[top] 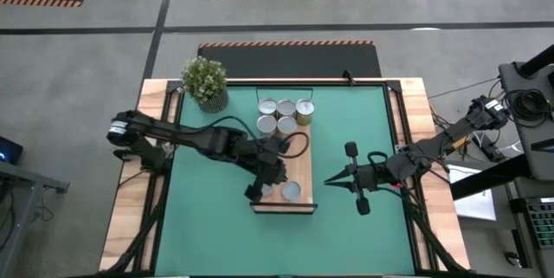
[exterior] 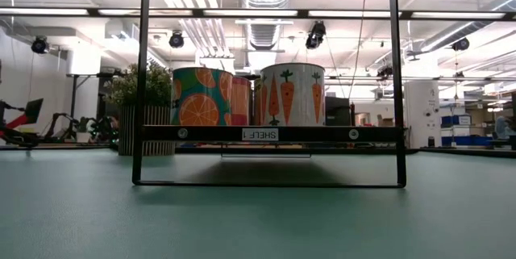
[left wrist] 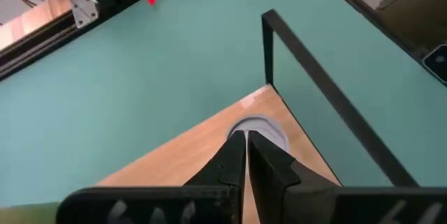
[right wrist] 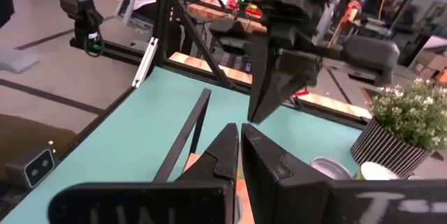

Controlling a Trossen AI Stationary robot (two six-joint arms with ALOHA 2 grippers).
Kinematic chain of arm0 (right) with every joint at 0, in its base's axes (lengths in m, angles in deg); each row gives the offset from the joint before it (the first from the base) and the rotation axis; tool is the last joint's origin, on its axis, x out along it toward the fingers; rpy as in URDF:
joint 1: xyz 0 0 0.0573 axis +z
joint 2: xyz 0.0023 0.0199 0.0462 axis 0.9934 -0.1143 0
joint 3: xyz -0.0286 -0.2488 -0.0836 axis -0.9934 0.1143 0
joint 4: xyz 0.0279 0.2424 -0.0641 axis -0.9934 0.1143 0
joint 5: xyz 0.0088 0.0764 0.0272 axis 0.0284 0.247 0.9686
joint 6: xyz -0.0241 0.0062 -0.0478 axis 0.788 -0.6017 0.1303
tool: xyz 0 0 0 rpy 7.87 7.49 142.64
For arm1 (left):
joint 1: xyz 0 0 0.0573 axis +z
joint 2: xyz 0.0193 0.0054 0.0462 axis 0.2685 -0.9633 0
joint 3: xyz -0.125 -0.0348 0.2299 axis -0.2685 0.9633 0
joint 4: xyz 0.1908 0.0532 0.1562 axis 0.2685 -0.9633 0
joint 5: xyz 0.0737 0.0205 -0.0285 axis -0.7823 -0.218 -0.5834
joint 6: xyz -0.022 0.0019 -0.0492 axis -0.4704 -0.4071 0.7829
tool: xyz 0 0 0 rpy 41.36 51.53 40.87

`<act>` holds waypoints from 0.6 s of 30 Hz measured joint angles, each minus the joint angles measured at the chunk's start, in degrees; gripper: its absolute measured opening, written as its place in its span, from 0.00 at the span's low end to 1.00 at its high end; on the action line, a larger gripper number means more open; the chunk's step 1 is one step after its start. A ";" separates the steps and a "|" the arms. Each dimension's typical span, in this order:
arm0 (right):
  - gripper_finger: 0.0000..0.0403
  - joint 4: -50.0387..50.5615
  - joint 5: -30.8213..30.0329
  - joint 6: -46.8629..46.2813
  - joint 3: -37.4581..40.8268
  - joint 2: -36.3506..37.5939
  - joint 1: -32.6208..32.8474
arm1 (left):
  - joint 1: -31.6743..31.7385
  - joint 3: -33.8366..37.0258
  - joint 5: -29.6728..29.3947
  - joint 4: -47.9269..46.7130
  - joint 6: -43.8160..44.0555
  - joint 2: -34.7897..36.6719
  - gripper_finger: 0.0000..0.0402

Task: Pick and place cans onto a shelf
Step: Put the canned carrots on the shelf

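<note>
Cans (top: 284, 115) cluster at the shelf's (top: 300, 167) far end by the plant (top: 205, 81), two more at its near end, where the left gripper (top: 260, 187) hovers with fingers together, empty, while the right gripper (top: 333, 180) waits alongside, fingers together.

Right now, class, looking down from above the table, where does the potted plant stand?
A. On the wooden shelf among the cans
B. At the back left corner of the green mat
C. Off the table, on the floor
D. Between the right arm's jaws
B: in the high view the potted plant stands at the back left corner of the green mat, apart from the shelf and its cans.
</note>
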 joint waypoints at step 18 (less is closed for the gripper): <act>0.02 38.00 7.43 -26.83 -20.23 -11.49 -11.48 | -1.23 3.51 -4.09 -4.10 0.88 8.67 0.00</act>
